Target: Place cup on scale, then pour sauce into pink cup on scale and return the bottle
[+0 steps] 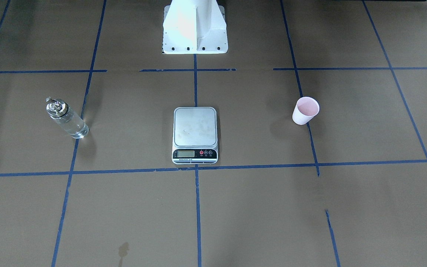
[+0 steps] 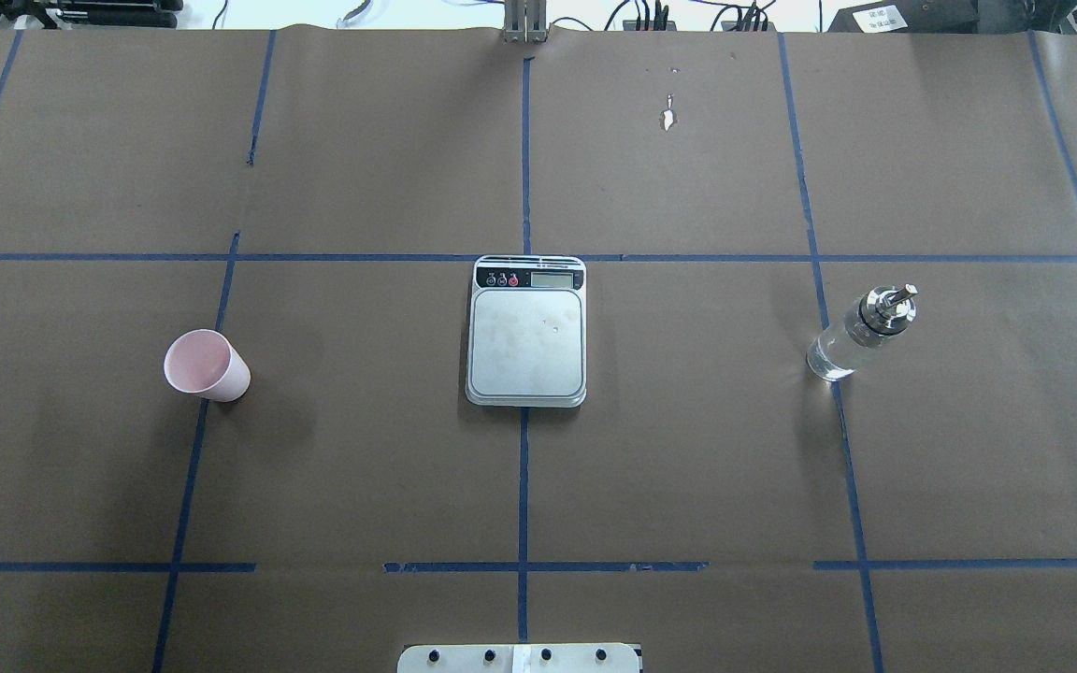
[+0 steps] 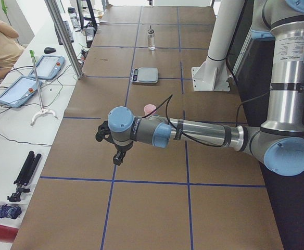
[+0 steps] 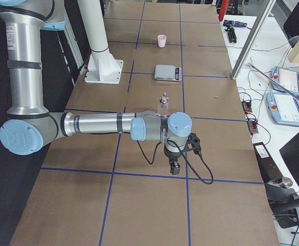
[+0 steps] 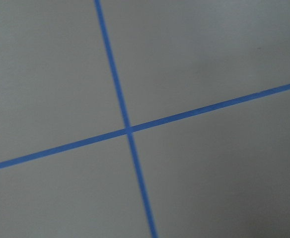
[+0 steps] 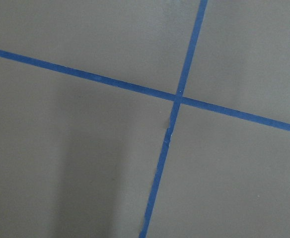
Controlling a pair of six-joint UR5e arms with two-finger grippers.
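The pink cup (image 1: 305, 110) stands upright on the brown table, well to the robot's left of the scale (image 1: 195, 129), and also shows in the overhead view (image 2: 206, 366). The scale's silver platform (image 2: 526, 336) is bare. The glass bottle (image 1: 66, 118) with clear sauce and a silver spout stands to the robot's right (image 2: 861, 334). My left gripper (image 3: 118, 156) hangs over the table near the cup's end; my right gripper (image 4: 174, 168) hangs near the bottle's end. Both show only in the side views, and both are open. The wrist views show only blue tape crosses.
The white robot pedestal (image 1: 195, 29) stands behind the scale. Blue tape lines grid the table. A metal post (image 3: 63, 36) and tablets (image 3: 48, 66) stand on the side bench. A small stain (image 1: 123, 250) marks the paper at the front.
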